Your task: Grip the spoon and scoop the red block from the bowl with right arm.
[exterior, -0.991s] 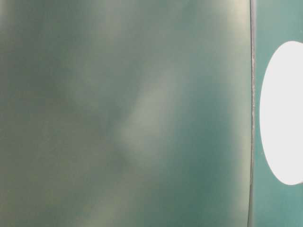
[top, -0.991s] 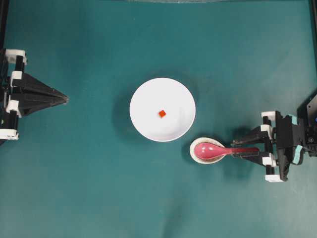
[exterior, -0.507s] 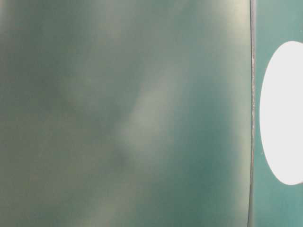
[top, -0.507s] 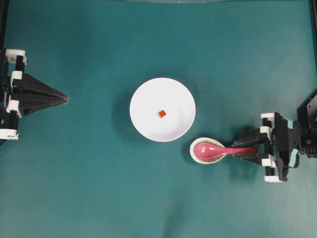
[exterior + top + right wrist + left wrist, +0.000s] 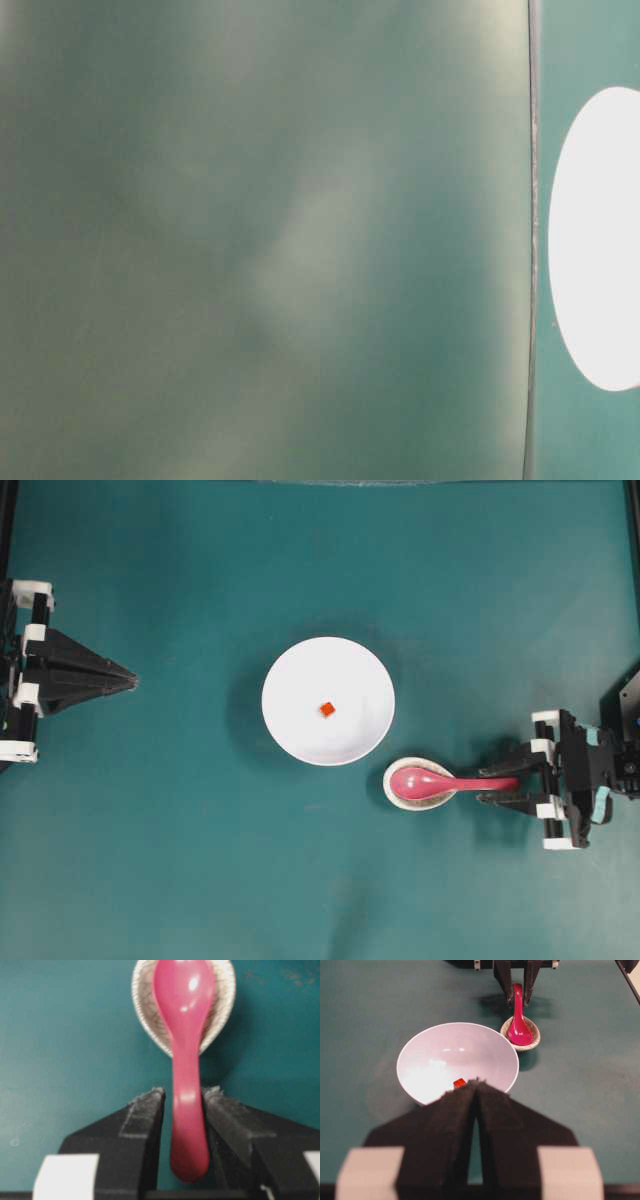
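Straddling the spoon (image 5: 186,1085) handle low in the frame, our right tool (image 5: 183,1110) stands open, gripping nothing; we should close squarely, keeping the scoop level.

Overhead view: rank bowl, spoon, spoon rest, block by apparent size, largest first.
1. Round glossy white bowl.
2. Glossy pink-red soup spoon, longest after the bowl.
3. Speckled egg-shaped white spoon rest, shorter than the spoon but wider; their areas look close.
4. Tiny orange-red cube inside the bowl.
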`<state>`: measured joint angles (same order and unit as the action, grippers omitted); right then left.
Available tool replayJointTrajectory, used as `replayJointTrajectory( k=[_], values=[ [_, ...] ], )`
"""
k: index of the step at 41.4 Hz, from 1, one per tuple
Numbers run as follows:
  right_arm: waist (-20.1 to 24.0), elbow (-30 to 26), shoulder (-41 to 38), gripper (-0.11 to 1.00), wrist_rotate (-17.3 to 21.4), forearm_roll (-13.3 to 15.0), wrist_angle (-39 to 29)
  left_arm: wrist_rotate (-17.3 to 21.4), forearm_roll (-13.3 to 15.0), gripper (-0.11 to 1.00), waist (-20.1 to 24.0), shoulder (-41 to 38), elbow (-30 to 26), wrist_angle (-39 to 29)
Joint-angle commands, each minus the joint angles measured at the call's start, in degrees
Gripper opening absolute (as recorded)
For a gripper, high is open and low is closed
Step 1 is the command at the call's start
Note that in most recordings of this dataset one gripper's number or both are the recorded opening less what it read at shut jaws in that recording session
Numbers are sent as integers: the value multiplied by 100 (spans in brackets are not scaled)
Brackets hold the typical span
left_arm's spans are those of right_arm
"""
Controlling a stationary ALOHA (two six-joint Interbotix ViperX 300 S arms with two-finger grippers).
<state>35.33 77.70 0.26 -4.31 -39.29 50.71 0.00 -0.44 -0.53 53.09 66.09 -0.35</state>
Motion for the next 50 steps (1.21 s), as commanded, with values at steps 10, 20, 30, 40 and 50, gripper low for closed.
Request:
replayJointTrajectory(
  k=[10, 20, 30, 40, 50],
  values=[
    [53, 53, 79, 40, 0, -185, 536, 9, -9, 0, -9, -26, -88, 26],
    [53, 62, 79, 40, 0, -193, 563, 9, -9, 0, -9, -35, -97, 26],
    [53, 53, 79, 40, -9, -202, 483, -26, -9, 0, 0, -26, -88, 26],
    [53, 53, 79, 40, -9, -202, 439, -26, 0, 0, 0, -35, -88, 26],
    [53, 53, 79, 39, 0, -202, 439, -26, 0, 0, -9, -35, -97, 18]
  ],
)
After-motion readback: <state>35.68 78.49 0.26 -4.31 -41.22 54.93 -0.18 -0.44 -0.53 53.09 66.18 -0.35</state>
